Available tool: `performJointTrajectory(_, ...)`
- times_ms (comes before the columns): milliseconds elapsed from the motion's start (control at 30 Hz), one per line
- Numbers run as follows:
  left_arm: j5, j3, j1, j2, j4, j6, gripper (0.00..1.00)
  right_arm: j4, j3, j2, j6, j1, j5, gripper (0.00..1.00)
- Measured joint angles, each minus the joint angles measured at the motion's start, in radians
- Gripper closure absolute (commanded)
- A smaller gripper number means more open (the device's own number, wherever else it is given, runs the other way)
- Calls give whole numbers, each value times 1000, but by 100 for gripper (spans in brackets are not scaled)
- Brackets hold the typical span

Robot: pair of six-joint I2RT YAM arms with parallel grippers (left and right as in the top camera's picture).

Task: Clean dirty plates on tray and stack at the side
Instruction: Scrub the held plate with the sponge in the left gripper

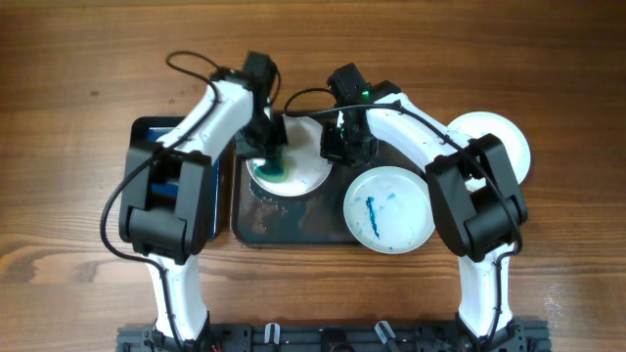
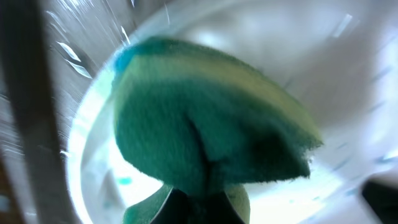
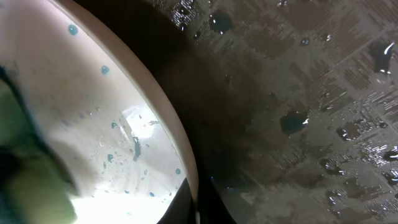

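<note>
One white plate (image 1: 305, 168) with teal smears lies at the back of the dark tray (image 1: 293, 223). My left gripper (image 1: 266, 149) is shut on a green and yellow sponge (image 1: 270, 166) and presses it on this plate's left part. The left wrist view shows the sponge (image 2: 205, 118) on the wet plate (image 2: 348, 62), with the jaws (image 2: 205, 202) below it. My right gripper (image 1: 339, 147) is shut on the plate's right rim; the right wrist view shows the rim (image 3: 180, 143) between the fingers (image 3: 200, 208). A second plate (image 1: 388, 208) with a blue streak lies on the tray's right end. A third plate (image 1: 504, 137) lies on the table at the right.
A smaller black tray with a blue inside (image 1: 149, 132) sits left of the dark tray, partly under my left arm. The dark tray's floor (image 3: 298, 93) is wet with drops. Wooden table all around.
</note>
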Motion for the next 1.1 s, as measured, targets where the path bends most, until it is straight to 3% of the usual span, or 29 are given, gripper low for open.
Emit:
performJointTrajectory(200,-28,-110,-54,-53,118,5,96,-1,-1,0,-17,-2,0,96)
performJointTrajectory(267,35,-116,-52,-54,148,45,96,0,-1,0,-19,-3,0,96)
performJointTrajectory(367,263,-117,-66,-38,222,151,96,0,-1,0,-22,-4,-1,96)
performJointTrajectory(500,352,-117,-81,-23,286,178,96,4,-1,0,-22,-5,0,96)
performJointTrajectory(600,242,-116,-85,-24,328,95,96,23,-1,0,-22,-6,0,96)
performJointTrajectory(733,-33,-111,-104,-24,441,-22,96,29,-1,1,-22,-9,0,96)
performJointTrajectory(800,-208,-101,-108,-27,396,-98,96,30,-1,1,-22,-9,-1,96)
performJointTrajectory(900,-425,-80,-97,-29,205,-218,96,34,-1,1,-23,-6,-1,96)
performJointTrajectory(1000,-434,-76,-81,-30,61,-264,96,36,-1,2,-29,2,-12,96)
performJointTrajectory(1100,-288,-75,-61,-34,15,-211,96,29,-1,3,-42,6,-12,96)
